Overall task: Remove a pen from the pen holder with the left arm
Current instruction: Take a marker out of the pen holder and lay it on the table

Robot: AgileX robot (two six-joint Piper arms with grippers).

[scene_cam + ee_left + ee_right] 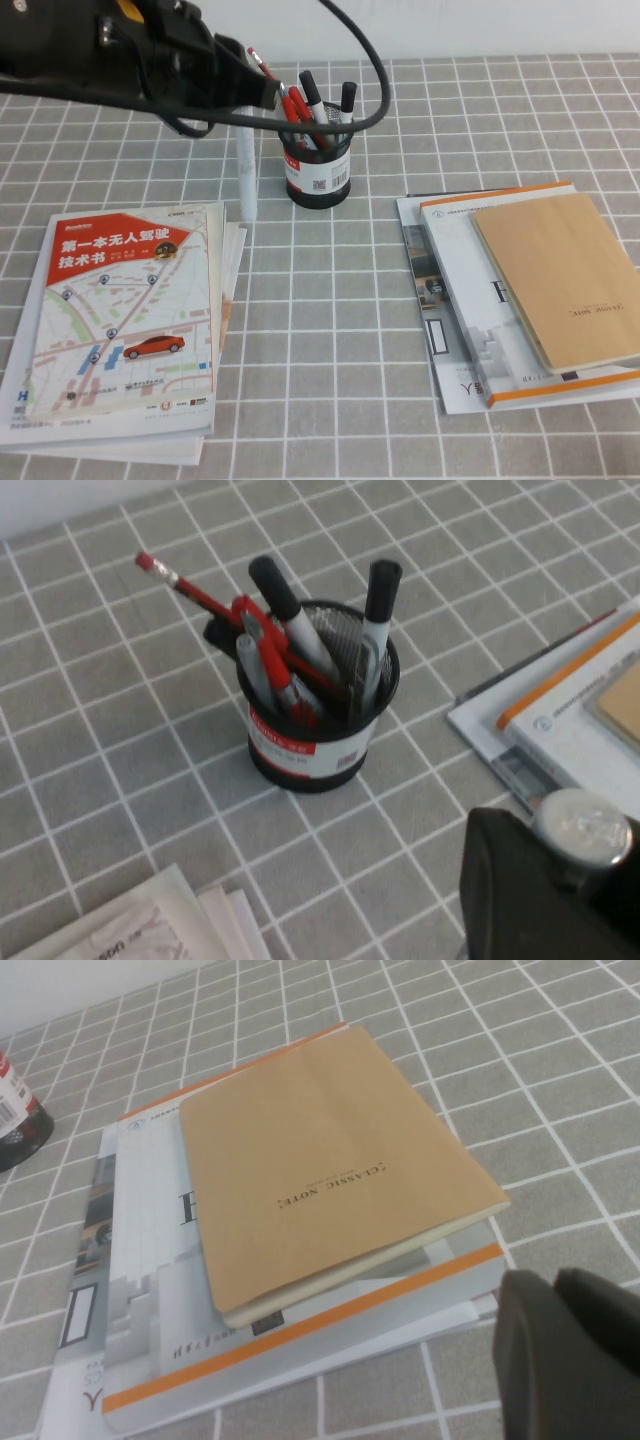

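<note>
The black mesh pen holder (318,178) (312,748) stands at the back middle of the tiled table. It holds red pens (268,655), two black markers (378,605) and a red pencil (190,590). My left gripper (258,98) (575,880) hovers just left of the holder, shut on a whitish pen (245,175) that hangs straight down, clear of the holder. The left wrist view shows that pen's round end (585,825) between the dark fingers (520,890). My right gripper (553,1285) is out of the high view; it hovers by the book stack's corner, fingers together and empty.
A stack of map booklets (125,320) with a red cover lies at the front left. On the right, a tan notebook (560,280) (320,1160) rests on a white and orange book (460,330). The holder's edge (15,1110) shows beyond those books.
</note>
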